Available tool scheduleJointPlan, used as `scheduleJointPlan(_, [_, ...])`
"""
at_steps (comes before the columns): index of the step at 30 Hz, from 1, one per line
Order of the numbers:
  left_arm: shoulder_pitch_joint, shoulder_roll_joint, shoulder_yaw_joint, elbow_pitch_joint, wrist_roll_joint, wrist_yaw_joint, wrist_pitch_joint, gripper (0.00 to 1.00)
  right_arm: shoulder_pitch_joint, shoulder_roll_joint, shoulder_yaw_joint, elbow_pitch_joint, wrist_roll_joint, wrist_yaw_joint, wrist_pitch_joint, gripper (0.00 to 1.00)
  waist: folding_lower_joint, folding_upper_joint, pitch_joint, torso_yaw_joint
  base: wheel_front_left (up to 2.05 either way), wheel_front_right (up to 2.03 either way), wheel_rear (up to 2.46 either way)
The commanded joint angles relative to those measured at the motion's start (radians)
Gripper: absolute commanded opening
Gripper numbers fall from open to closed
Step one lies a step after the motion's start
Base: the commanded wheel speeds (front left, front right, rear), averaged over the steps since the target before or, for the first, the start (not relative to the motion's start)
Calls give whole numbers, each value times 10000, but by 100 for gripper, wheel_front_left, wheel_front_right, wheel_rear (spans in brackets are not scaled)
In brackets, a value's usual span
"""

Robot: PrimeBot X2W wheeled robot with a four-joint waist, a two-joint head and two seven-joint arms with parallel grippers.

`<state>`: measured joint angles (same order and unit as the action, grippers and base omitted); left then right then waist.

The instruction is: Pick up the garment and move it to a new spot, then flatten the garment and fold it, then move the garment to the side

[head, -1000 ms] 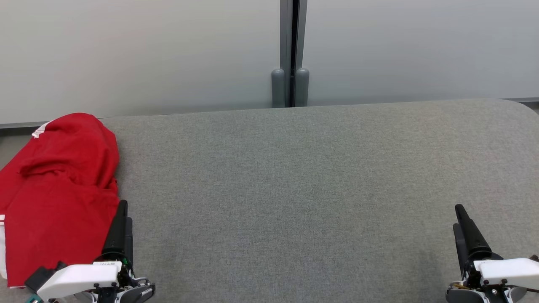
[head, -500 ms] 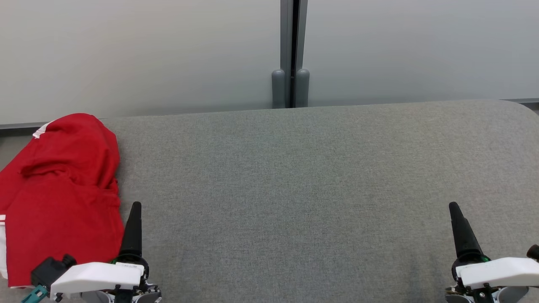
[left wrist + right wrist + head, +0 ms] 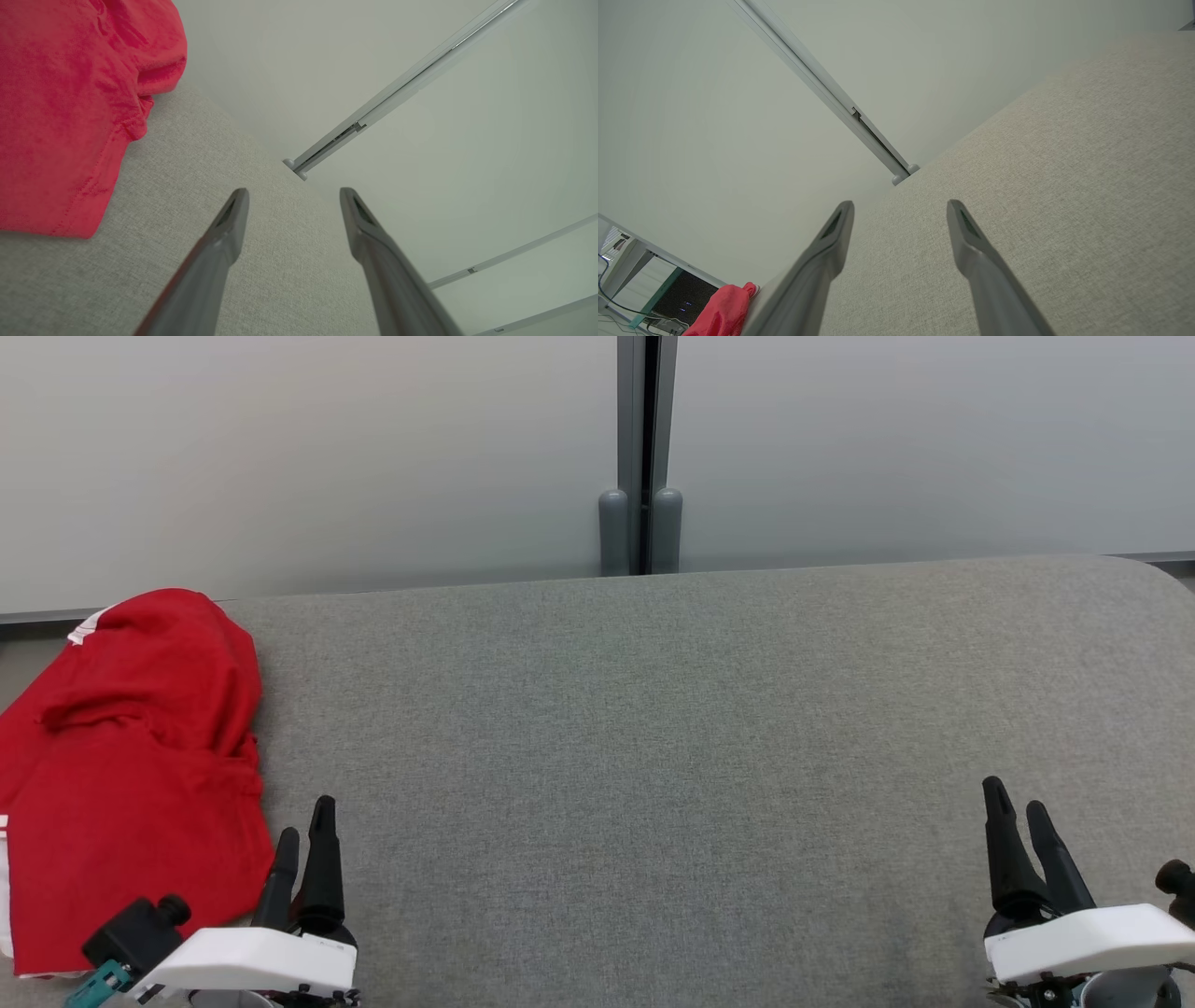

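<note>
The red garment [image 3: 131,765] with white trim lies crumpled at the far left of the grey fabric table [image 3: 672,728], partly over its left edge. The left wrist view has the garment [image 3: 70,107] at upper left; in the right wrist view the garment [image 3: 721,310] is a small red patch at lower left. My left gripper [image 3: 306,819] stands open at the lower left, just right of the garment's near hem and apart from it. Open too, my right gripper [image 3: 1016,798] is at the lower right over bare fabric. The left gripper [image 3: 292,196] and the right gripper [image 3: 899,207] hold nothing.
A pale wall with a dark vertical joint and two grey bumpers [image 3: 640,527] runs behind the table. The table's far right corner [image 3: 1153,569] is rounded. Past the table's left end, a desk frame and cables [image 3: 626,284] stand low.
Both grippers have rolled about their own axes, so two fingers of each now show apart in the head view. The left one has shifted slightly right and nearer. The garment has not moved.
</note>
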<state>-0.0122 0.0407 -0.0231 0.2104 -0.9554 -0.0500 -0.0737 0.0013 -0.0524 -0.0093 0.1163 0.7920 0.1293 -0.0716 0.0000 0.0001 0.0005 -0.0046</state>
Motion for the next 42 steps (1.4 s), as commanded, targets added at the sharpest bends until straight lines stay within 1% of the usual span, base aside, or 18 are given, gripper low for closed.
scheduleJointPlan(1, [-71,73,-37,-128,414,53,-93,100,-41,-115,20,-184,-327,16,-123,100,0,-1,-2,5,0,0,0])
scheduleJointPlan(7, [16,79,-44,-107,1539,75,-287,100,117,-127,90,-267,-1219,17,-310,100,0,-1,-33,83,0,0,0])
scheduleJointPlan(20, [244,99,9,-173,3492,-97,-656,100,276,-149,168,-402,-2891,18,-689,100,0,-1,-51,176,0,0,0])
scheduleJointPlan(28, [404,102,86,-99,4438,-80,-871,100,388,-142,182,-414,-3769,19,-900,100,0,-1,-65,176,0,0,0])
scheduleJointPlan(42, [601,106,187,150,5704,-50,-1180,100,503,-111,285,-413,-4804,20,-1202,100,0,-1,-98,224,0,0,0])
